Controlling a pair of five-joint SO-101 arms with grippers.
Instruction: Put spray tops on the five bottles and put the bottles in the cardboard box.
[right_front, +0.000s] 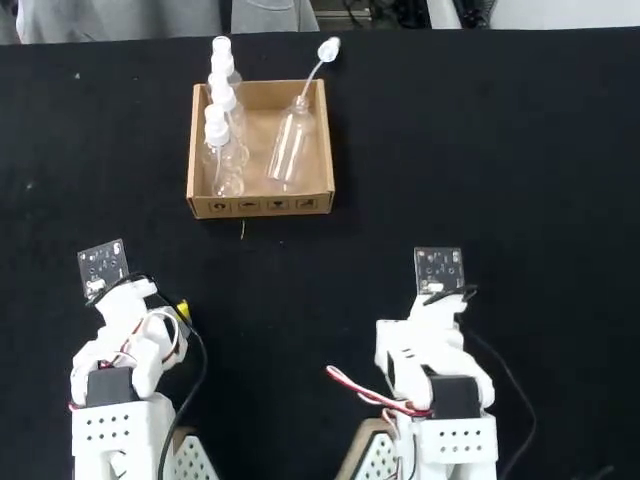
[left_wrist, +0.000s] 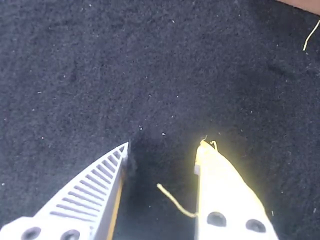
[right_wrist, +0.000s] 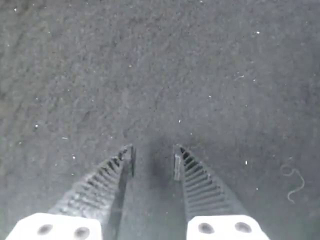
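From above, the box (right_front: 260, 206) sits slightly left of centre on the black desk (right_front: 480, 150), well apart from both arms. A cluster of capped bottles (right_front: 224, 150) lies along its left side, tops pointing away from the arms; they overlap too much to count. A lone bottle (right_front: 290, 146) lies on the right side. Its spray top (right_front: 328, 46) stands off the neck on a bare tube and pokes past the far rim. That top looks unseated, so the task is probably nearly done but not finished. The left arm (right_front: 120, 340) and right arm (right_front: 435, 345) are folded back at the near edge, likely parked to leave the box clear. There is wide bare cloth between them and the box, and more to its right for an approach. At the left wrist, the left pincer (left_wrist: 164, 145) is partly open and holds nothing. It hangs over bare cloth with a loose yellow thread (left_wrist: 175, 201) lying between the jaws. At the right wrist, the right pincer (right_wrist: 153, 148) is only narrowly parted, also empty, over plain cloth.
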